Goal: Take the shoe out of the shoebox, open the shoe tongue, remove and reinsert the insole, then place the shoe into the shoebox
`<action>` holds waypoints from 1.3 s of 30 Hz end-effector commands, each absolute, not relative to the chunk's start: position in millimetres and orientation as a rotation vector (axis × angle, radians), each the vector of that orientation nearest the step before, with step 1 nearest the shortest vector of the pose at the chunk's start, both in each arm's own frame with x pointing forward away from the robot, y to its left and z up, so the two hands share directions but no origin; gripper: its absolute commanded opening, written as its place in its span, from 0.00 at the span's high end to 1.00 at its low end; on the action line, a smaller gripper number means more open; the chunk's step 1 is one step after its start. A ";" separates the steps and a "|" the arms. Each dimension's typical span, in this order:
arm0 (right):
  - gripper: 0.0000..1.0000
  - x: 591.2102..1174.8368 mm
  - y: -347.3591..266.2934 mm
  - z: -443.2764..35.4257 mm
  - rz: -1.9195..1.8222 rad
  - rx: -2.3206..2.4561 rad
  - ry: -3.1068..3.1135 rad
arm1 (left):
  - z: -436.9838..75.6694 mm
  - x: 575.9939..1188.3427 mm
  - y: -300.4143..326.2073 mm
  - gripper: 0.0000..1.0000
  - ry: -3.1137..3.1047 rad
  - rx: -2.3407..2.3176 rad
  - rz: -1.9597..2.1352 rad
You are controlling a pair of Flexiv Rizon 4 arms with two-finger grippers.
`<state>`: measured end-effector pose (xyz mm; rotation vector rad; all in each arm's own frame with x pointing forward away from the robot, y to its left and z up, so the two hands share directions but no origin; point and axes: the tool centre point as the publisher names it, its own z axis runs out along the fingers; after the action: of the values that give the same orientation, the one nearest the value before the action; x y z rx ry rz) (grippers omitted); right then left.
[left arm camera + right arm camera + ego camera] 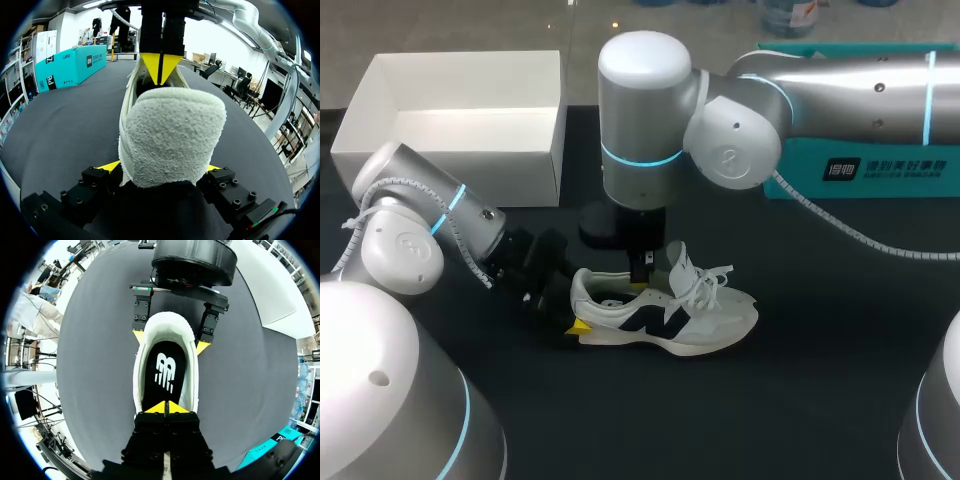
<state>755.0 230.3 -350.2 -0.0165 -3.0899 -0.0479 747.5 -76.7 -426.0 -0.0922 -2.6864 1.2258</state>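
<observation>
A white sneaker [670,315] with a dark side logo lies on the black table, toe to the right. My left gripper [575,305] holds its heel: in the right wrist view its yellow fingertips [202,346] press the heel from both sides. In the left wrist view the padded heel [170,135] fills the space between my fingers. My right gripper [642,272] hangs straight down into the shoe's mouth, shut, its tips [166,409] together over the front of the black insole [162,372]. The tongue [678,262] stands up. The empty white shoebox [460,120] is at the back left.
A teal box [880,165] lies at the back right, behind my right arm. Loose white laces [715,280] spread over the shoe's front. Bare black table surrounds the shoe.
</observation>
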 end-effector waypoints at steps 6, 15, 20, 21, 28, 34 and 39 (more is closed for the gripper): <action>1.00 742.9 233.8 -365.5 -0.078 -0.032 -3.049 | -428.2 747.7 -76.0 1.00 -2.686 -0.093 1.227; 1.00 733.7 229.3 -365.5 -0.118 -0.163 -3.017 | -428.2 747.7 -76.0 1.00 -2.686 -0.093 1.227; 1.00 734.2 229.1 -361.1 -0.181 -0.202 -3.012 | -428.2 747.7 -76.0 1.00 -2.686 -0.093 1.227; 1.00 734.2 229.1 -361.1 -0.181 -0.202 -3.012 | -428.2 747.7 -76.0 1.00 -2.686 -0.093 1.227; 1.00 734.2 229.1 -361.1 -0.181 -0.202 -3.012 | -428.2 747.7 -76.0 1.00 -2.686 -0.093 1.227; 1.00 739.8 226.3 -367.1 -0.126 -0.194 -3.026 | -428.2 747.7 -76.0 1.00 -2.686 -0.093 1.227; 1.00 744.8 222.0 -375.2 -0.086 -0.198 -3.040 | -428.2 747.7 -76.0 1.00 -2.686 -0.093 1.227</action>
<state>743.2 216.7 -370.6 -0.1965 -3.0401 -0.1016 747.5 -76.7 -425.9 -0.0924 -2.6864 1.2259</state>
